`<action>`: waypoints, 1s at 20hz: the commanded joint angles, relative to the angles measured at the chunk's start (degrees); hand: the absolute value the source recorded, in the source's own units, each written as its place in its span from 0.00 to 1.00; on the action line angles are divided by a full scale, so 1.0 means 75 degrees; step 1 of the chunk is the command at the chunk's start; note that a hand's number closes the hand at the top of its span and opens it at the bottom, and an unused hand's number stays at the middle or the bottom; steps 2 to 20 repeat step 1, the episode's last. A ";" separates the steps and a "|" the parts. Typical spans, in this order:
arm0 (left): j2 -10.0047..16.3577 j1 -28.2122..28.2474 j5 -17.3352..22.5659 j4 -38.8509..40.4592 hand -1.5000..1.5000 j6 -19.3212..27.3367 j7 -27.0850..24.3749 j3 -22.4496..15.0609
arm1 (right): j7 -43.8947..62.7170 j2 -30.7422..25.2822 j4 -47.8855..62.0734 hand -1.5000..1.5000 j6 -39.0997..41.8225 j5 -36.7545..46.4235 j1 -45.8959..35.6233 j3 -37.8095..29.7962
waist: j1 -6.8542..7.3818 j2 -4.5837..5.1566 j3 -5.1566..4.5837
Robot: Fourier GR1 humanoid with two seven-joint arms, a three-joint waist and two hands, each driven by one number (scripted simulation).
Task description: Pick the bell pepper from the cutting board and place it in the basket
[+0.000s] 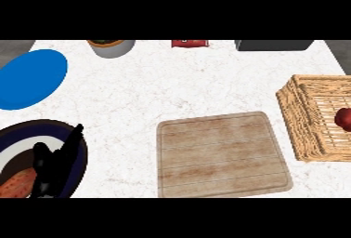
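The bell pepper (345, 118) is being carried in the wicker basket (293, 104) at three o'clock. Its red body is lying on the slatted floor and is being cut off by the view's right edge. The cutting board (223, 155) is being shown at six o'clock, just beside the basket's near left corner but apart from it.

At eight o'clock a dark-rimmed plate (14, 135) is being shown with something orange-brown on it, which cannot be made out. Over this plate the left hand (53, 162) is being held open, fingers straight and pointing toward twelve o'clock, with nothing grasped.

A blue plate (31, 79) is lying at ten o'clock. A grey pot (113, 49) with dark contents, a red thing (188, 43) and a dark box (274, 45) are being cropped along the far edge. All are being borne by a white marbled surface (171, 93), with grey ground showing beyond its far corners.
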 commanded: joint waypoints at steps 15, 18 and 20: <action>-0.0329 0.0476 -0.0168 0.0507 0.50 0.0155 0.0170 -0.0248 | -0.0080 -0.0970 0.0934 0.00 0.0554 -0.0459 0.0153 -0.0739 | -0.0024 0.0091 -0.0083; -0.0329 0.0476 -0.0168 0.0507 0.50 0.0155 0.0170 -0.0248 | -0.0080 -0.0970 0.0934 0.00 0.0554 -0.0459 0.0153 -0.0739 | -0.0024 0.0091 -0.0083; -0.0329 0.0476 -0.0168 0.0507 0.50 0.0155 0.0170 -0.0248 | -0.0080 -0.0970 0.0934 0.00 0.0554 -0.0459 0.0153 -0.0739 | -0.0024 0.0091 -0.0083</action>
